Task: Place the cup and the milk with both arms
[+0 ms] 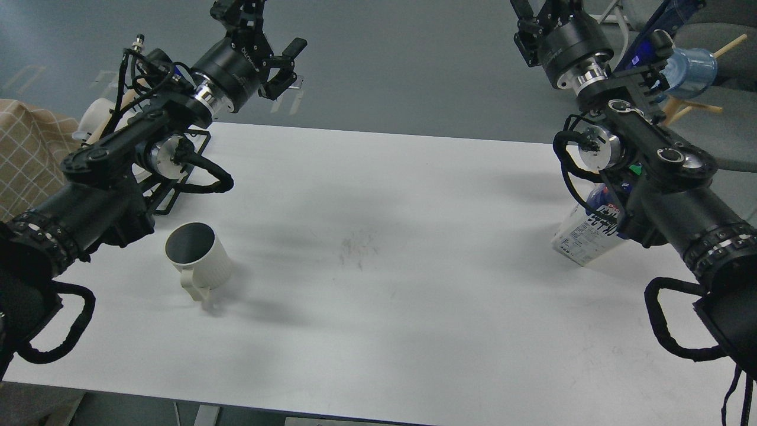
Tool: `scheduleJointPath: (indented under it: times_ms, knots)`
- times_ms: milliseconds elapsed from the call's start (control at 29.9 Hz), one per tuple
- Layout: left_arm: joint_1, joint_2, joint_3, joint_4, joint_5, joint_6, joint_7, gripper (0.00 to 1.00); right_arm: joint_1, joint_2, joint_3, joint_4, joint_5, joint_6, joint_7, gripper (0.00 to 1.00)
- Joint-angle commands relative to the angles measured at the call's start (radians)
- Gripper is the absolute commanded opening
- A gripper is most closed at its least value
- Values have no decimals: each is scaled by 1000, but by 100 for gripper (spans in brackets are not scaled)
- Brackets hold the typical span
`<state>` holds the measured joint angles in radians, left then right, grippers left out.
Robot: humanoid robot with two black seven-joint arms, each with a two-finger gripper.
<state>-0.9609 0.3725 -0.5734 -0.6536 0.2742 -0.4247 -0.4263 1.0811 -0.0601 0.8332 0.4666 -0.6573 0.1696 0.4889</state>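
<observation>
My right arm (662, 189) hides most of the milk (582, 236); only its lower body shows. My right tool (532, 18) is cut off by the top edge, its fingers unreadable.

white table (390, 248), translucent blue cup (692, 71), checked cloth (26, 148)

Our left arm reaches up and forward, its gripper (282, 74) raised with fingers apart. Our right arm rises likewise; its gripper (526, 23) is cropped at the top edge, its state unclear.
</observation>
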Motion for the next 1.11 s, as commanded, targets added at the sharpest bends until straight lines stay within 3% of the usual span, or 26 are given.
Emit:
scheduleJointPath:
  times_ms: [0,1072]
  knots:
    - [42,-7,-48,-1,3,-15,4,99,-7,8,12,0,-1,-4,0,95]
    - [27,-33,-43,-1,14,-64,17,99,-18,22,21,14,-1,5,0,99]
